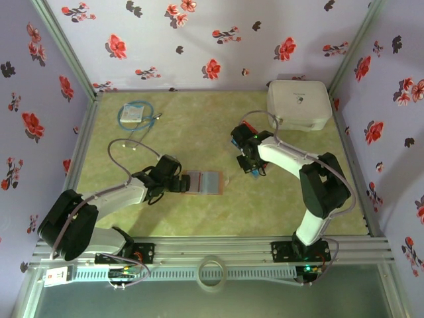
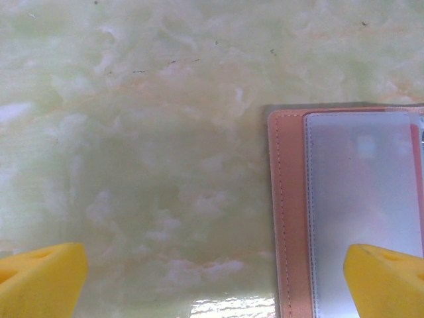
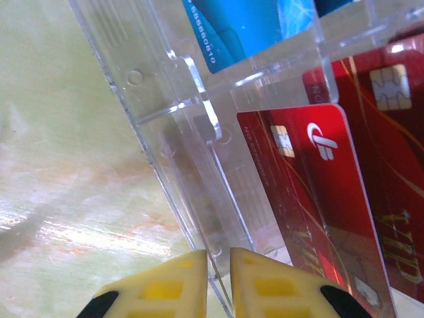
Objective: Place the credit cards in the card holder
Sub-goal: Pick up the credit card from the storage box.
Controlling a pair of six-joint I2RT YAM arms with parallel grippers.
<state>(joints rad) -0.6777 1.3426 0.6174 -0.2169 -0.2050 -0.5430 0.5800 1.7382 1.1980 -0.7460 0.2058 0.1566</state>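
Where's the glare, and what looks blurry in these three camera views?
Left wrist: white glare patch on the green marbled tabletop at the bottom edge; the tan leather card holder looks soft. Right wrist: bright highlights on the clear plastic tray and red credit cards. Top external: even light, faint shadows.

Count two arms at the table: the left arm (image 1: pixel 112 199) and the right arm (image 1: pixel 298 162). Count one open card holder (image 1: pixel 202 181), one clear tray (image 3: pixel 172 86), one white zip case (image 1: pixel 298 104), one blue-cable packet (image 1: pixel 134 113) and one pale ring (image 1: pixel 198 271). In the tray, count two red cards (image 3: pixel 318 212) (image 3: pixel 391 165) and one blue card (image 3: pixel 245 26). You cannot confirm a second blue card from the blue patch at the top edge.
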